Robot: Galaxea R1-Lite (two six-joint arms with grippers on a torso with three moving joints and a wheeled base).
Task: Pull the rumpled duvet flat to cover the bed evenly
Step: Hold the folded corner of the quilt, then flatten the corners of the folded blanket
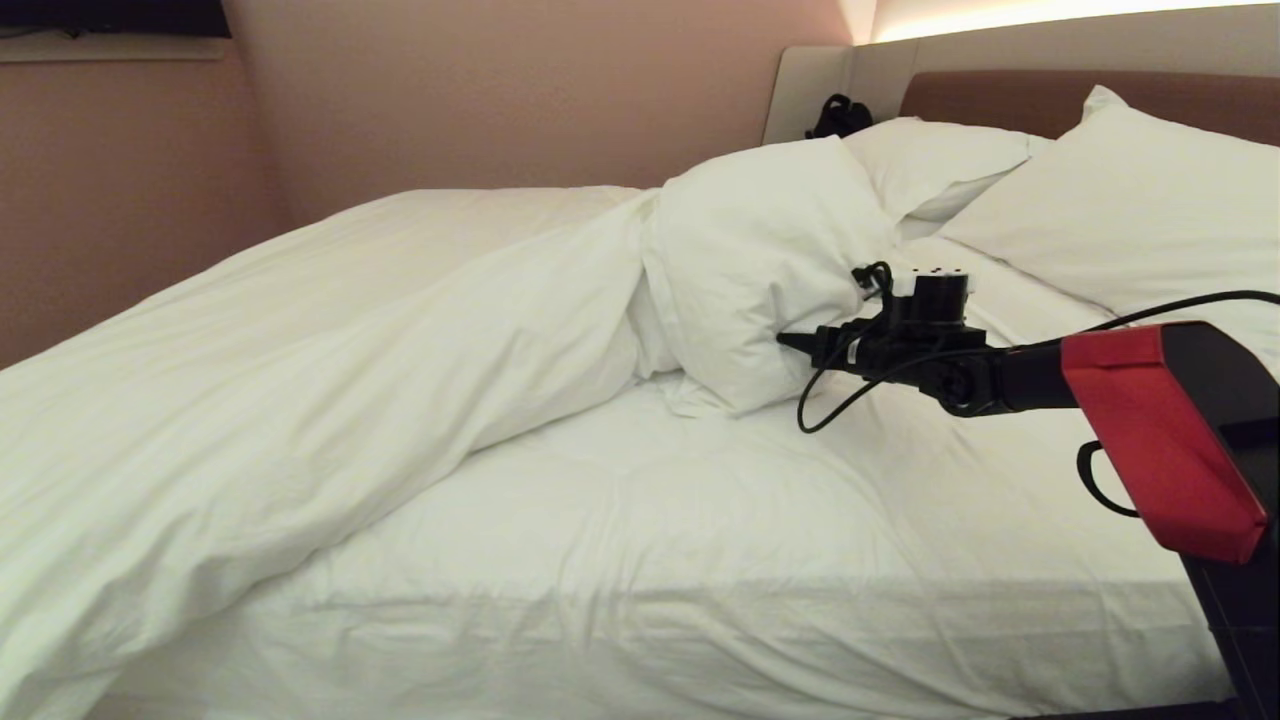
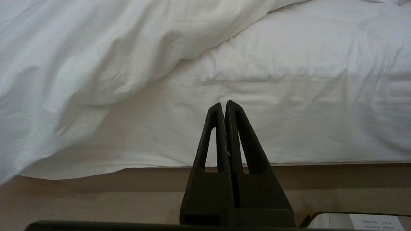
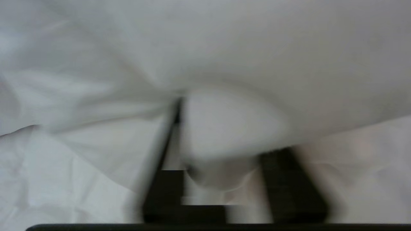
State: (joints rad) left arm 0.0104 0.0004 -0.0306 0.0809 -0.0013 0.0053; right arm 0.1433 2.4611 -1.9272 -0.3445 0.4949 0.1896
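Pinkish-beige walls (image 1: 480,90) enclose the room; a brown padded headboard (image 1: 1000,95) in a beige surround sits at the far end of the bed (image 1: 700,560). Two plump white pillows (image 1: 1130,210) lean against the headboard on the robot's right side. A small black object (image 1: 838,115) rests on the ledge by the surround; I cannot tell what it is.

Duvet (image 1: 300,370): rumpled, not flat. Most of it lies heaped along the left half of the mattress, spilling over the near left edge. Its upper end is bunched into a puffy mound near mid-bed, just in front of the pillows. The right half of the mattress shows only the white sheet (image 1: 760,520).

Right gripper (image 1: 785,341): reached out over the bed, pointing at the lower right side of the bunched mound, tips at the fabric. In the right wrist view a bulge of white duvet cloth (image 3: 224,134) sits between the two dark fingers (image 3: 282,179), which stand on either side of it and against it, jaws narrowed on the fold. View is motion-blurred.

Left gripper (image 2: 224,106): low beside the bed, facing the mattress side, well apart from the cloth. Fingers pressed together, nothing between them. Light wood floor (image 2: 96,199) below, with the duvet's overhang drooping almost to it.
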